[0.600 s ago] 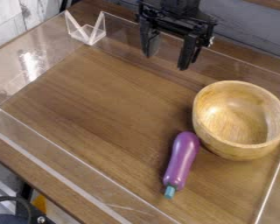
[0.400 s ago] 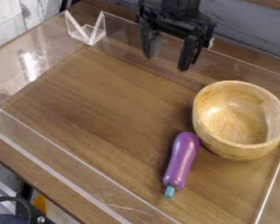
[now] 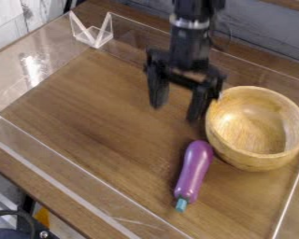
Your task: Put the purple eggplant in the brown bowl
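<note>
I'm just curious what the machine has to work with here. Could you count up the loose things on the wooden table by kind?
Eggplant, purple, lying on the table: 1
Bowl, brown wood, nothing in it: 1
Total: 2

The black gripper [image 3: 178, 96] points almost straight down over the table's middle — jaws spread wide, nothing between them.
</note>
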{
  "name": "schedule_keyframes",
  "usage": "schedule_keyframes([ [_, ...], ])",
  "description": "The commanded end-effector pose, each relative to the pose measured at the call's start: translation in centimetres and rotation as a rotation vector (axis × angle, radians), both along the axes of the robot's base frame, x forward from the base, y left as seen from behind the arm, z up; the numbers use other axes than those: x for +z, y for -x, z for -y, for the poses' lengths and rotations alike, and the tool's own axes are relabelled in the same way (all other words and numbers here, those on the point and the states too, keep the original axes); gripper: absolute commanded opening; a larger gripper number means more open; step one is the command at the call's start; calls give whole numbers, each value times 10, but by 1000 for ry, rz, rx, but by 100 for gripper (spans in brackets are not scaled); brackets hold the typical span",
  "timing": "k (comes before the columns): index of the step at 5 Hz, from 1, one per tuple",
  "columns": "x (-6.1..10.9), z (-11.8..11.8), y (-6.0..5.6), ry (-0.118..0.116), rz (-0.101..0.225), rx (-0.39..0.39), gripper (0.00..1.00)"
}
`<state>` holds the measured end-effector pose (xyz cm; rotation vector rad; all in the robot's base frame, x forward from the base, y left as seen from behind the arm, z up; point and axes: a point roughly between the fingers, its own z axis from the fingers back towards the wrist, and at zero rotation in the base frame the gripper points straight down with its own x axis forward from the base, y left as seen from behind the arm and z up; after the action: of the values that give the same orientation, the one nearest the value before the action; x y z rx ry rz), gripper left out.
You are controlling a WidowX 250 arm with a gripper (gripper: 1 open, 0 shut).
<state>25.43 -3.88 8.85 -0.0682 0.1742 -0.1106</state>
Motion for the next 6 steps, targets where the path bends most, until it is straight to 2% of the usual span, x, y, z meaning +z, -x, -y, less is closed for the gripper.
schedule_keyframes([
  [1, 6, 21, 9, 21, 70, 5, 100],
  [2, -3, 36, 19, 25, 83, 21, 100],
  [3, -15, 45, 15, 23, 113, 26, 100],
  [5, -36, 45, 10, 9, 130, 52, 100],
  [6, -38, 37, 18, -3, 144, 88, 100],
])
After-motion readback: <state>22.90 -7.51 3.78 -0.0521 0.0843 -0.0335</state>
